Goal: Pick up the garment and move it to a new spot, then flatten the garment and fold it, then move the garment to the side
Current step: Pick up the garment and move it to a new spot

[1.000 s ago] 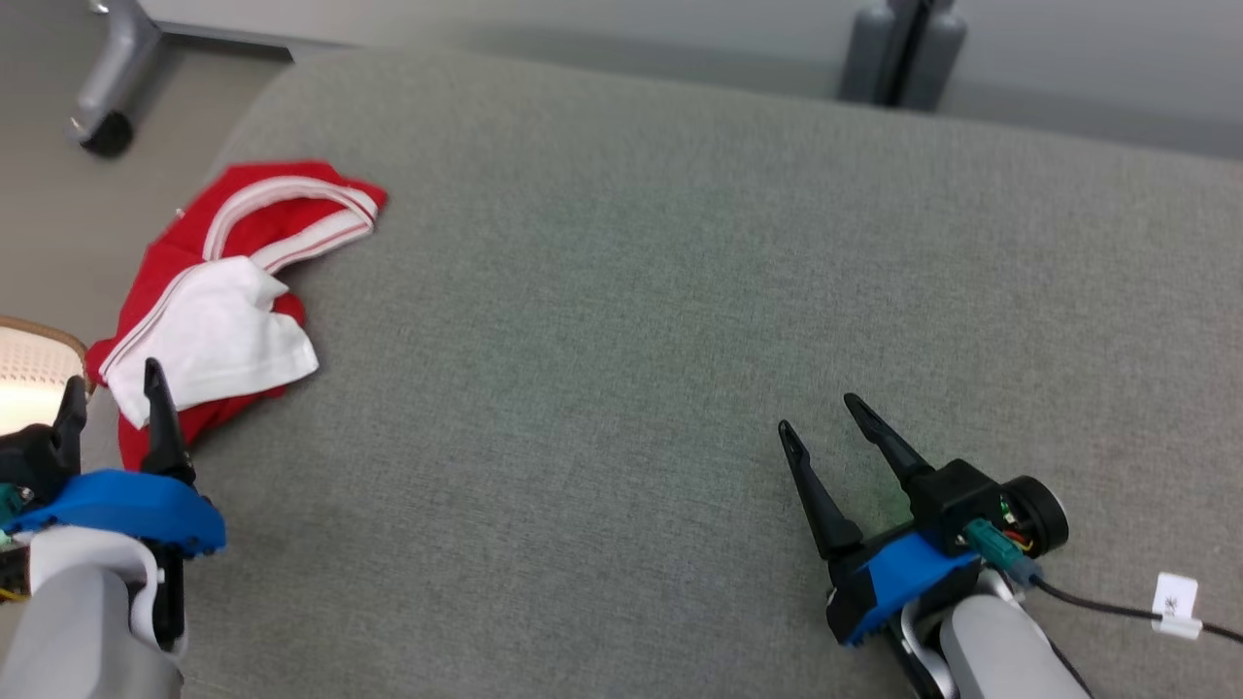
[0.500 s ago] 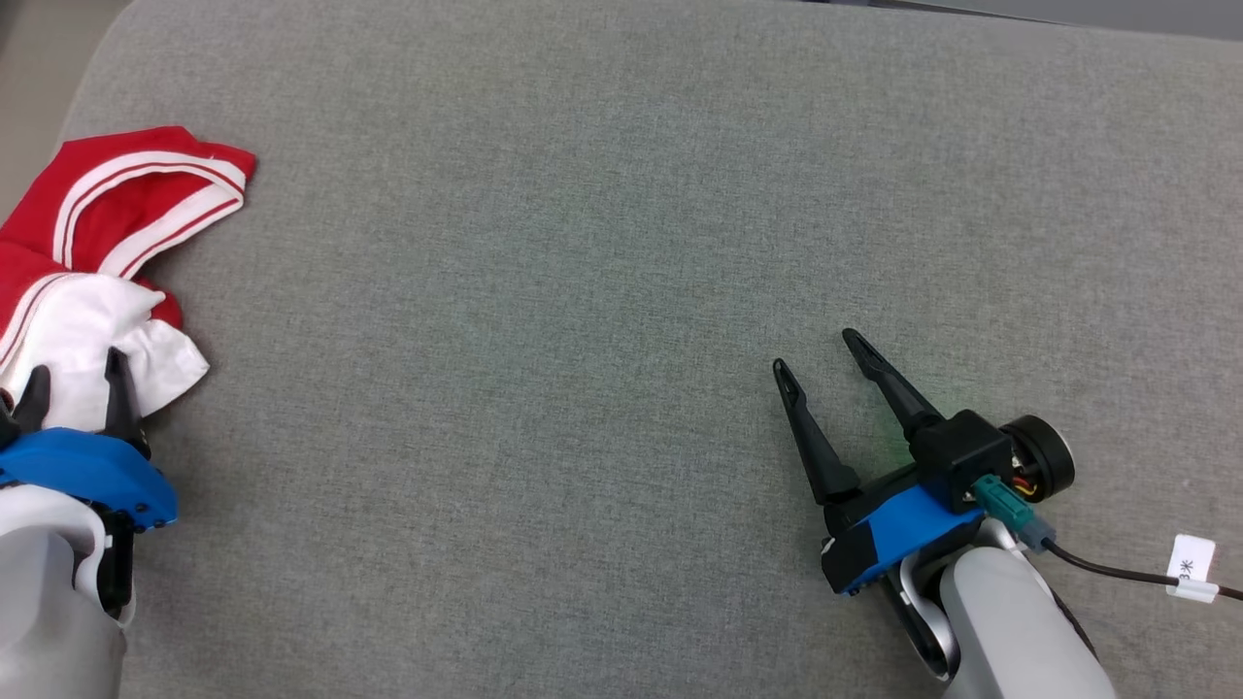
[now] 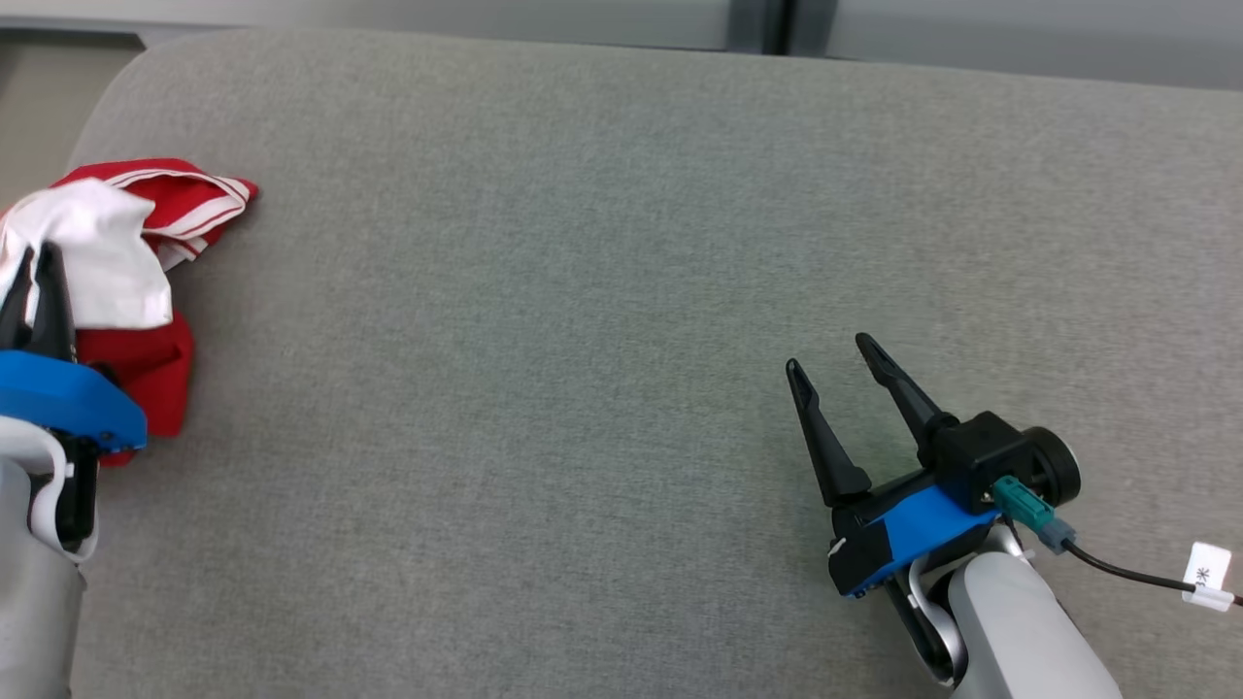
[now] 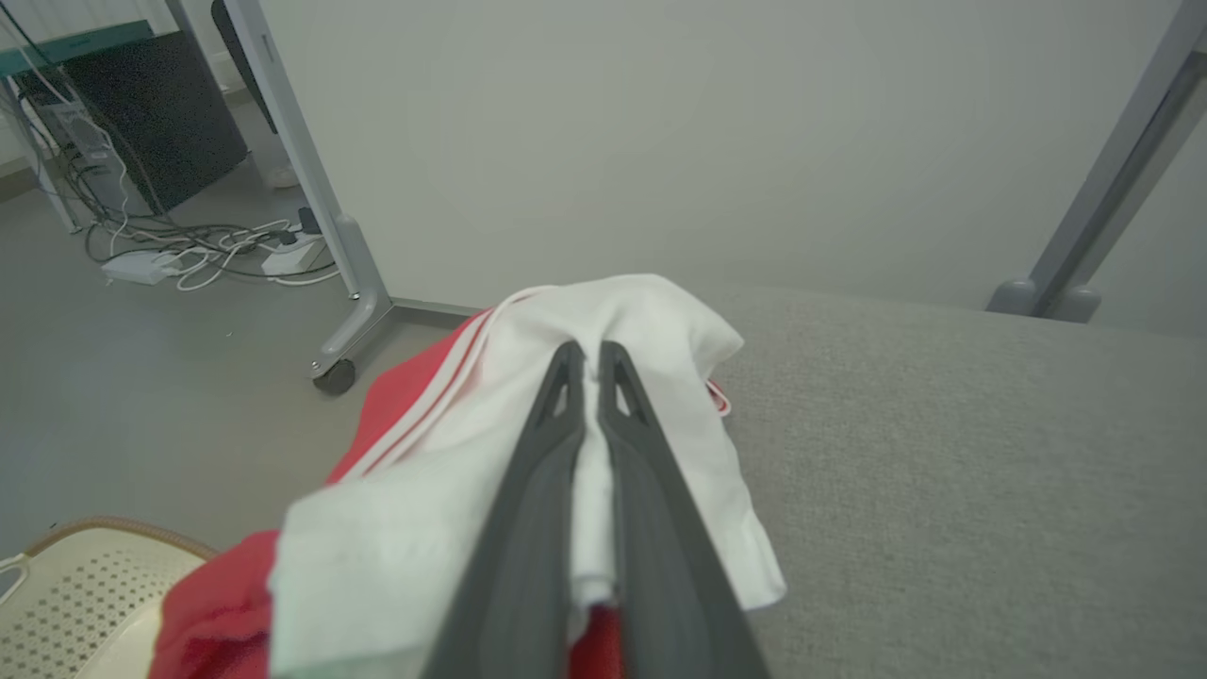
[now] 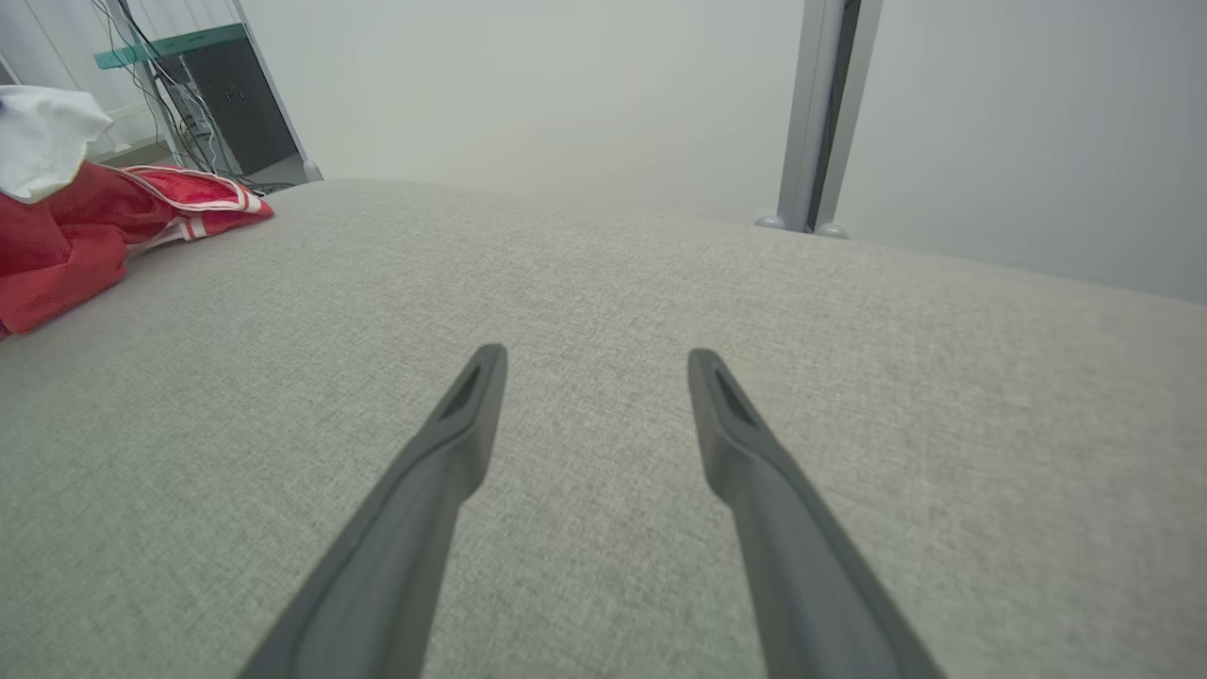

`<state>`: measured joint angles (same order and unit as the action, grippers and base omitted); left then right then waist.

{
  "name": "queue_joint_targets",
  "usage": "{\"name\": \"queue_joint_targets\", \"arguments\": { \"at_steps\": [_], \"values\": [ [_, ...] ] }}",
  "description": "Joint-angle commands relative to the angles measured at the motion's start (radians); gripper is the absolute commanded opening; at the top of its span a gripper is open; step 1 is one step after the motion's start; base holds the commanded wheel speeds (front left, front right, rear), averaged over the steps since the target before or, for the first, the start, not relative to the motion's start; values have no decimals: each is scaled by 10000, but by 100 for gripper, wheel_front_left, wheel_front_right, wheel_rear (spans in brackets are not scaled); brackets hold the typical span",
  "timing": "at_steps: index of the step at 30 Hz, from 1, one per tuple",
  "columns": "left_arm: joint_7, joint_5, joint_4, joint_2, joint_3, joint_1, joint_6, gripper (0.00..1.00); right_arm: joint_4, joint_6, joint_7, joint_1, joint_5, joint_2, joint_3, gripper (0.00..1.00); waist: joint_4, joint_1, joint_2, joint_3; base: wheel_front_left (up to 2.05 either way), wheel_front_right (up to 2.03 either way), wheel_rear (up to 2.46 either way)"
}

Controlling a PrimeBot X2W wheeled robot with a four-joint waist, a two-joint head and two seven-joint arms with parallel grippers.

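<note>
You are looking at the left gripper (image 3: 37, 260) pinching the garment (image 3: 146, 374) by its white fold at the grey cushion's (image 3: 583, 291) left edge. The right gripper (image 3: 827, 352) is standing spread toward its right side. The cable tag (image 3: 1207, 576) is showing print too small to read.
</note>
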<state>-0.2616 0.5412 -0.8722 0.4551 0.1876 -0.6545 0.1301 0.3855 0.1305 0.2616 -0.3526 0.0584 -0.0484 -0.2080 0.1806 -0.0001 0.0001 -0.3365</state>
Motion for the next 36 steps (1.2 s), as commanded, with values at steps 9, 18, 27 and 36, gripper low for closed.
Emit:
{"name": "queue_joint_targets", "arguments": {
  "at_steps": [9,18,27,36],
  "values": [
    [-44,-489,2299,-120,808,293,10,0,-142,5,50,499,589,-43,-79,100,-1400,1,-1,968,0,0,0],
    [-45,-468,3586,-825,2435,630,10,0,-469,3,50,819,825,-38,-202,100,-3284,1,-1,1044,0,0,0],
    [-46,-565,4309,-1649,4260,739,10,0,-799,5,47,1141,951,-32,-217,100,-4724,1,-1,838,0,0,0],
    [-46,-621,4545,-2205,5141,1154,10,42,-848,5,47,1356,1036,-30,-139,100,-4958,1,-1,921,0,0,0]
  ]
}}
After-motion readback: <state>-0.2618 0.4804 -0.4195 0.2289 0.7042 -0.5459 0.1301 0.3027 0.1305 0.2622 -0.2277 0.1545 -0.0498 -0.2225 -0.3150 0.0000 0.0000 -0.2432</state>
